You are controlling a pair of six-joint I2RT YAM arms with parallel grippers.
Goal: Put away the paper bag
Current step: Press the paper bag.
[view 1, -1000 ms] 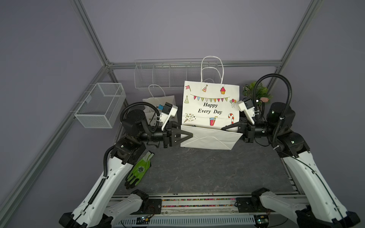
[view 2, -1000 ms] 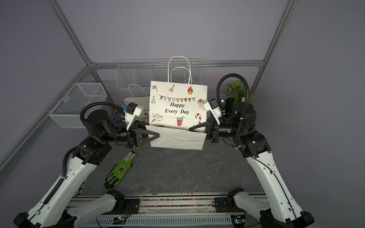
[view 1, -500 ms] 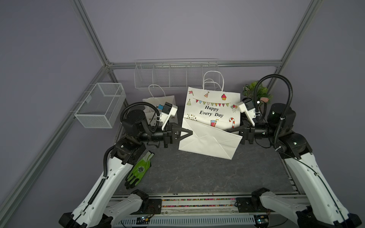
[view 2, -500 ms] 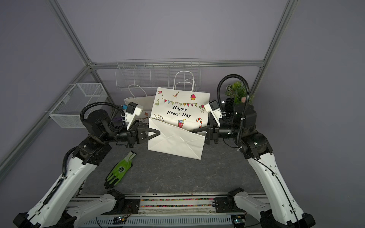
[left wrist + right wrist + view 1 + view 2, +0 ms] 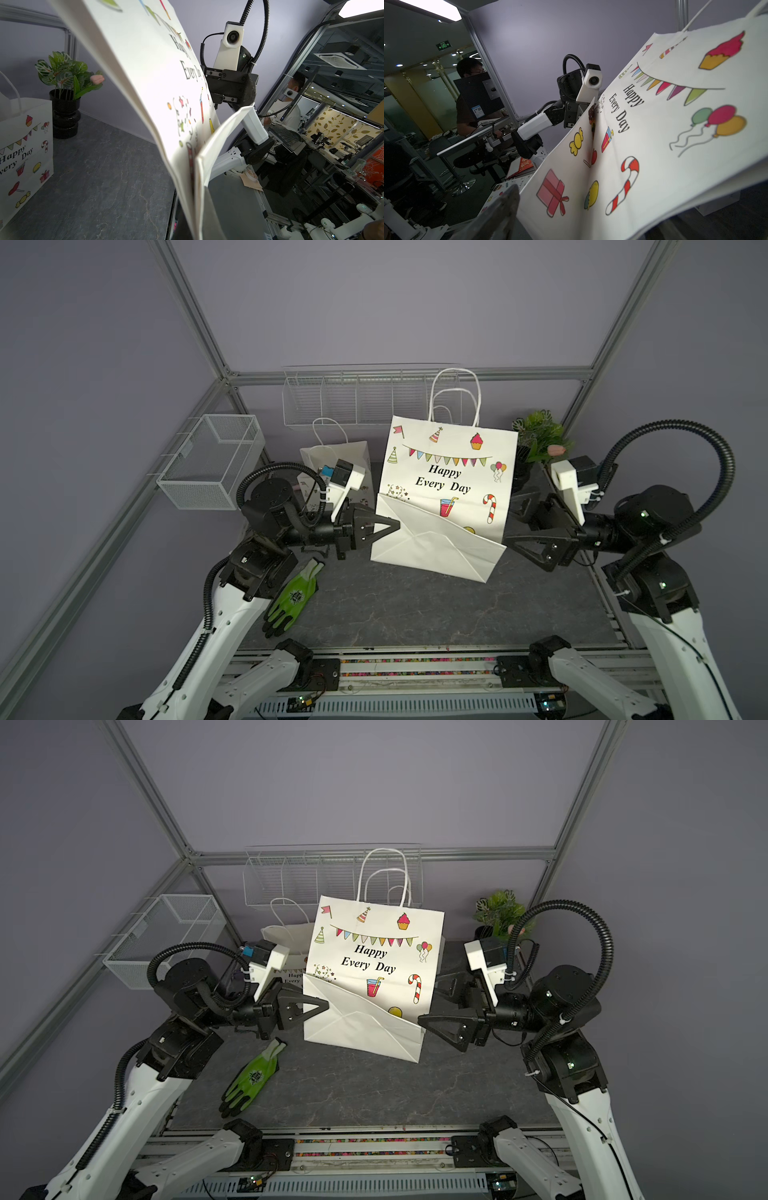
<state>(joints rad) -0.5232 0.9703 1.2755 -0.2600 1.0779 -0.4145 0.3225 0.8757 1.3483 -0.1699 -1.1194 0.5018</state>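
Shows a flattened white paper bag (image 5: 449, 472) held up in the air by the left gripper, well above the dark marbled tabletop (image 5: 415, 614). Smooth matte paper, base folded up, twisted cord handles, printed bunting, cupcake, balloons and "Happy Every Day". Finds the left gripper (image 5: 395, 526) clamped shut on the bag's lower left edge. Finds the right gripper (image 5: 509, 522) spread wide at the lower right corner, gripping nothing.

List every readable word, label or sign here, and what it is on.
"Happy Every Day": on the paper bag.
"Happy Every Day": on the second bag, partly cropped.
Logo on the green glove: too small to read.
The exit sign: arrows only, no legible words.
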